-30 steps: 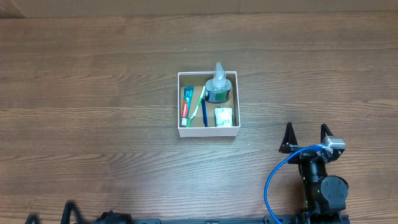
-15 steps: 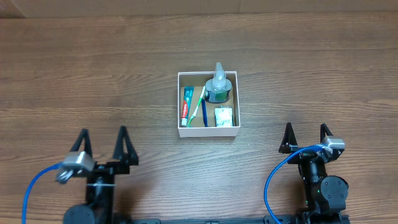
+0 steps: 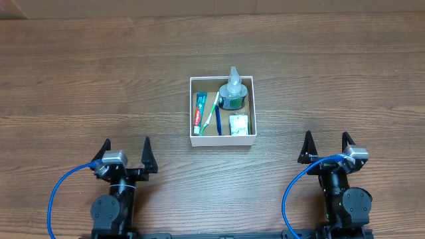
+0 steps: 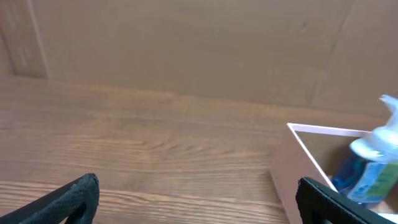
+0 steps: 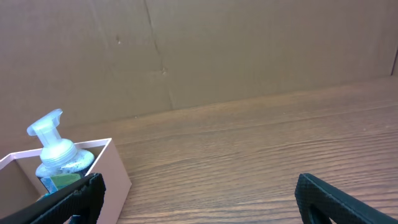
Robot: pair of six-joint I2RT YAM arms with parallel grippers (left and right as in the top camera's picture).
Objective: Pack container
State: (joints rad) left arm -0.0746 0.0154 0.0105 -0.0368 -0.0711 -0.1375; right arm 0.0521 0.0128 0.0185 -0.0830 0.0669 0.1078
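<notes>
Gaping wide and gripping nothing, the black left gripper (image 3: pixel 126 143) and black right gripper (image 3: pixel 326 137) are sitting near the front edge of the brown wooden table (image 3: pixel 80 79). Beyond and between them, the square white-walled cardboard container (image 3: pixel 222 141) is holding a clear pump bottle (image 3: pixel 232 93), a red-and-green toothpaste tube (image 3: pixel 198 110), a toothbrush (image 3: pixel 214 109) and a small green-white packet (image 3: pixel 238 124).
</notes>
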